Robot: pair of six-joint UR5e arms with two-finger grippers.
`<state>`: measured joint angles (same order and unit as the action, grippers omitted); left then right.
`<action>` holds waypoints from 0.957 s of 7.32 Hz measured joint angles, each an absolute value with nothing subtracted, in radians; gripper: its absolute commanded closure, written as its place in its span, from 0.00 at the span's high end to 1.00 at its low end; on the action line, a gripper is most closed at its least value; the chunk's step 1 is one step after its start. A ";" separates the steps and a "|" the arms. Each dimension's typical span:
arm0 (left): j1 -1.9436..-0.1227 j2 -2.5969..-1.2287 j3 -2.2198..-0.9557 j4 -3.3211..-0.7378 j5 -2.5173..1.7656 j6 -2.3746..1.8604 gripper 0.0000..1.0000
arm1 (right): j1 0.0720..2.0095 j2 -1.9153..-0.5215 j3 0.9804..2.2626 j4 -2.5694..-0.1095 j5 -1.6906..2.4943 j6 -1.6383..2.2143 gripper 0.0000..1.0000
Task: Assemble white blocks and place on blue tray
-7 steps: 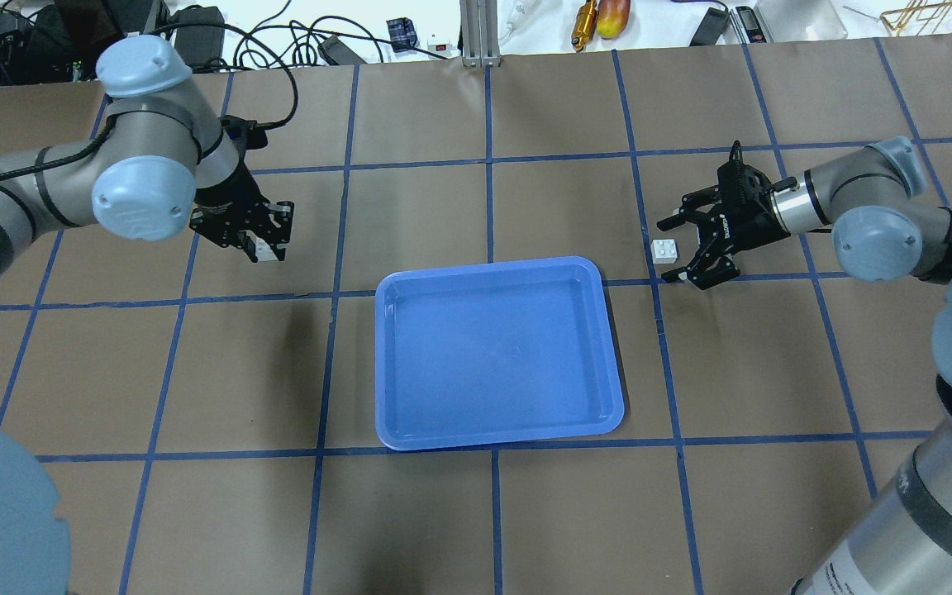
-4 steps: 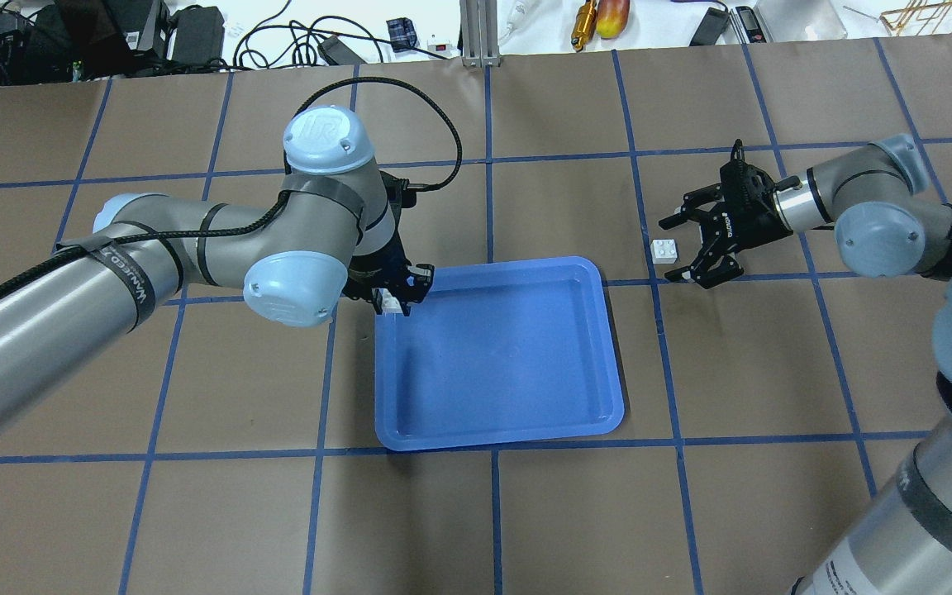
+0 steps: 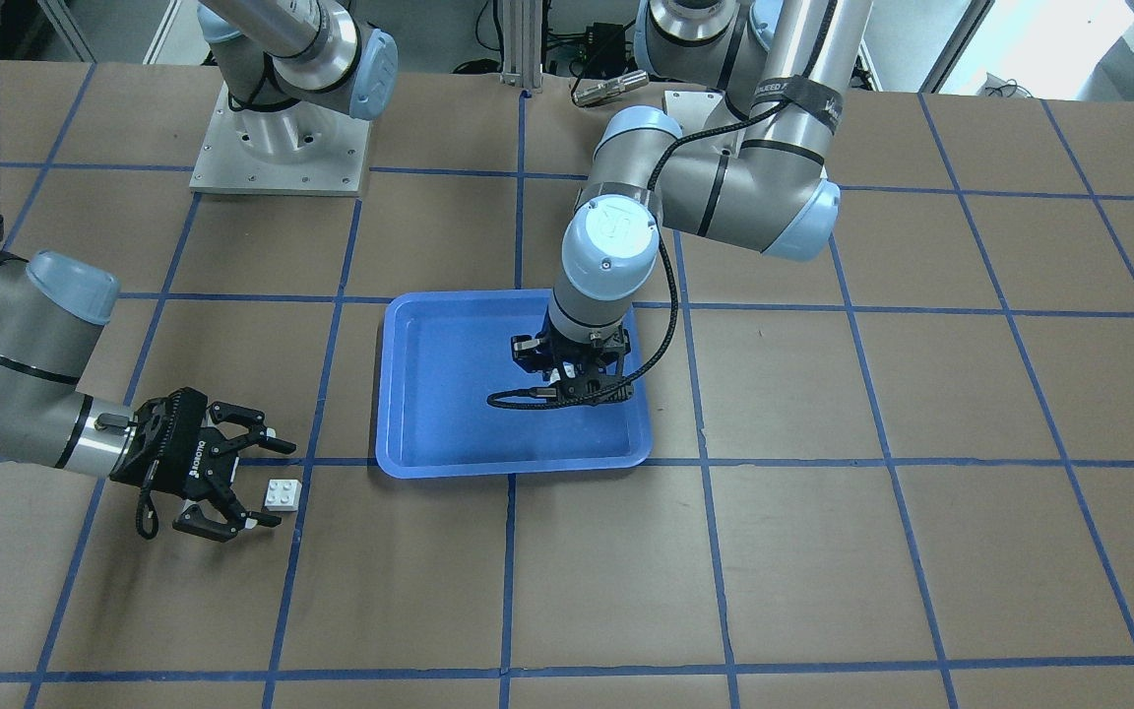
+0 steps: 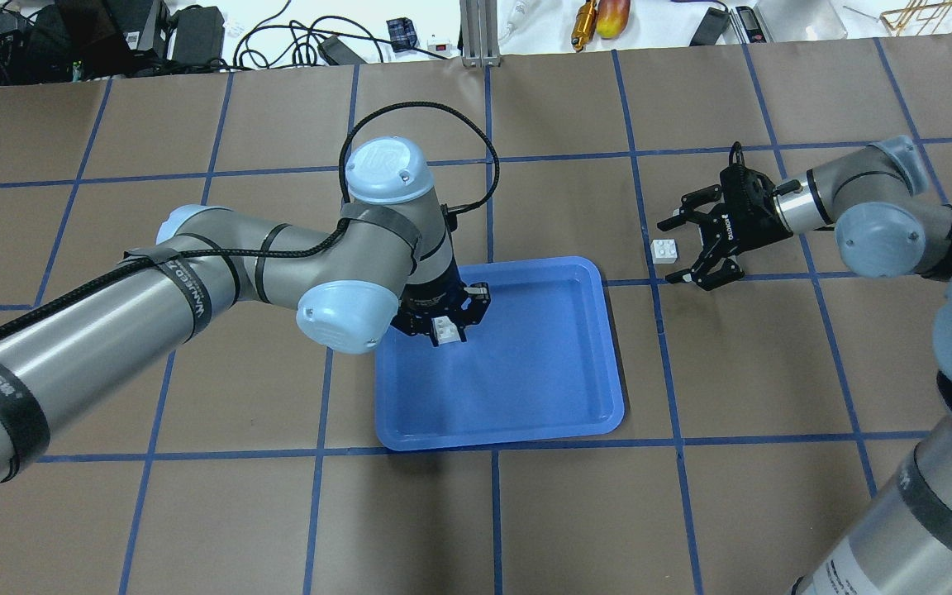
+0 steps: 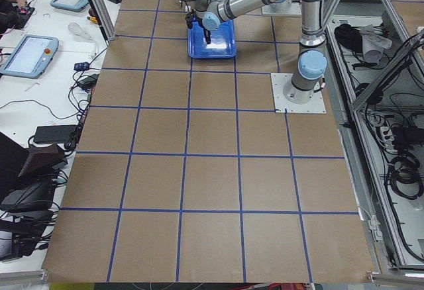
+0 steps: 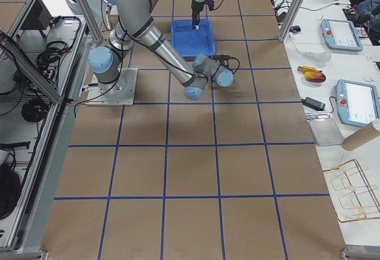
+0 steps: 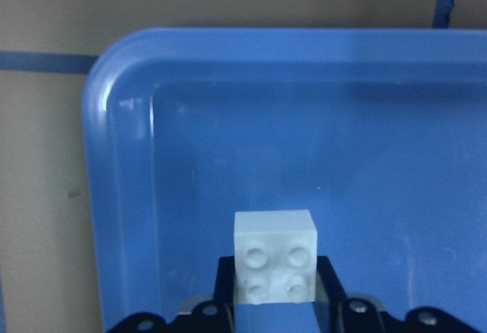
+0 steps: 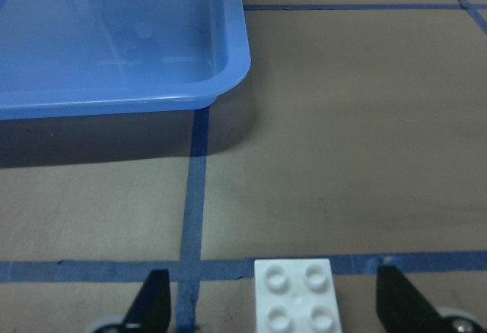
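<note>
My left gripper [image 4: 441, 325] is shut on a white block [image 4: 445, 330] and holds it over the far left part of the blue tray [image 4: 525, 380]. The left wrist view shows this block [image 7: 275, 255] studs-up between the fingers, above the tray floor [image 7: 380, 158]. A second white block [image 4: 664, 250] lies on the table right of the tray. My right gripper [image 4: 668, 252] is open, low, with a finger on each side of this block. The right wrist view shows the block [image 8: 295, 296] between the fingers [image 8: 152, 306], not touching them.
The table is brown paper with a blue tape grid [image 4: 488, 157]. Cables and tools [image 4: 600, 16] lie beyond the far edge. The tray corner [image 8: 228, 67] stands a short way ahead of the right gripper. The left arm's wrist [image 4: 335, 314] hangs over the tray's left side.
My left arm has swung right from the table's left side, carrying the white block over the tray's far left part. The right gripper and its block have stayed in place.
</note>
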<state>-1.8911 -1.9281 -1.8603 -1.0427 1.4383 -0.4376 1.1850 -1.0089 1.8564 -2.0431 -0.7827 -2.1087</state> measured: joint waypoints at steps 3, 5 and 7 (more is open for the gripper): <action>-1.938 -1.940 -1.875 -1.043 1.425 -0.461 0.19 | 1.184 -1.008 1.857 -2.045 -0.784 -2.111 0.77; -1.942 -1.959 -1.879 -1.013 1.426 -0.455 0.66 | 1.182 -1.009 1.858 -2.052 -0.784 -2.111 0.72; -1.944 -1.987 -1.882 -0.944 1.426 -0.457 0.89 | 1.178 -1.009 1.859 -2.054 -0.784 -2.111 0.48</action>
<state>-1.9442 -1.9871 -1.8822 -0.9441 1.4262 -0.4566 1.1778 -1.0093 1.8589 -2.0536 -0.7839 -2.1111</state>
